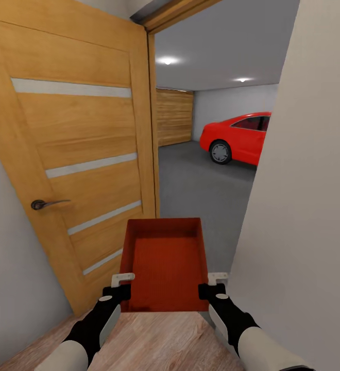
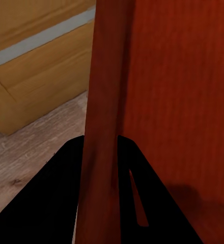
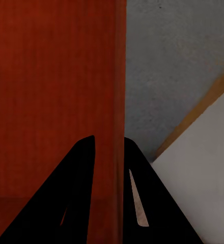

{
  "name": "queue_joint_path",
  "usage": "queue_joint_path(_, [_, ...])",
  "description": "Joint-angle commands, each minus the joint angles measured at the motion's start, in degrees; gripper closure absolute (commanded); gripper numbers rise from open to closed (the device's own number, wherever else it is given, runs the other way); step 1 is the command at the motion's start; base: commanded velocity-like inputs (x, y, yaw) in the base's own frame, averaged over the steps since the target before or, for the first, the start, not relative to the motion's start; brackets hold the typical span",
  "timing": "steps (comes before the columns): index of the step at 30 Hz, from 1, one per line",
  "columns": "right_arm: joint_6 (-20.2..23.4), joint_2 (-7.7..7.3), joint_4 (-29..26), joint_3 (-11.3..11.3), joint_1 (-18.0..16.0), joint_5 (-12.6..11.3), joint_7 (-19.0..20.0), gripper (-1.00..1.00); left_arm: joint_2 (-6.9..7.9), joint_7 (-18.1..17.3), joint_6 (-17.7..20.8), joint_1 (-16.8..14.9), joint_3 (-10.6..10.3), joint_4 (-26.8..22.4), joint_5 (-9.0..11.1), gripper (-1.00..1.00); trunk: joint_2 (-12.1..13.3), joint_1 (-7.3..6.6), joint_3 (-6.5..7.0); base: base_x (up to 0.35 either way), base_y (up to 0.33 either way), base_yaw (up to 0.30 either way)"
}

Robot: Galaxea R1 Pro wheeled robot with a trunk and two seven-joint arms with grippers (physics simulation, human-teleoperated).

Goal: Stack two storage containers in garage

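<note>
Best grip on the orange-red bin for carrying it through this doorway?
The two long side walls, near the end closest to the robot, one gripper from each side. The storage container is open-topped with thin straight walls, so fingers straddle a wall, as the left gripper and right gripper do.

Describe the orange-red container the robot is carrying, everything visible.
The storage container is an orange-red rectangular open-top bin with low straight walls and a finely ribbed bottom, empty as far as shown. It is held roughly level in front of the robot, long axis pointing through the open doorway toward the garage. The left gripper clamps its left wall and the right gripper its right wall, each with one finger inside and one outside. Nothing else touches it.
</note>
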Motion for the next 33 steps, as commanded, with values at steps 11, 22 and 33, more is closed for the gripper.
queue_joint_path(11, [0.3, -0.01, 0.0, -0.9, 0.0, 0.2, -0.7, 1.00, 0.06, 0.8, -2.4, -0.1, 1.1, -1.3, 2.4, 1.00, -0.1, 0.05, -0.14, 0.192, 0.251, -0.076])
queue_joint_path(22, [0.3, -0.01, 0.0, -0.9, 0.0, 0.2, -0.7, 1.00, 0.06, 0.8, -2.4, -0.1, 1.1, -1.4, 2.4, 1.00, -0.1, 0.05, -0.14, 0.194, 0.185, -0.243])
queue_joint_path(33, [0.3, 0.03, 0.0, -0.9, 0.0, 0.2, -0.7, 1.00, 0.06, 0.8, -2.4, -0.1, 1.1, -1.4, 2.4, 1.00, -0.1, 0.05, -0.14, 0.188, 0.163, -0.246])
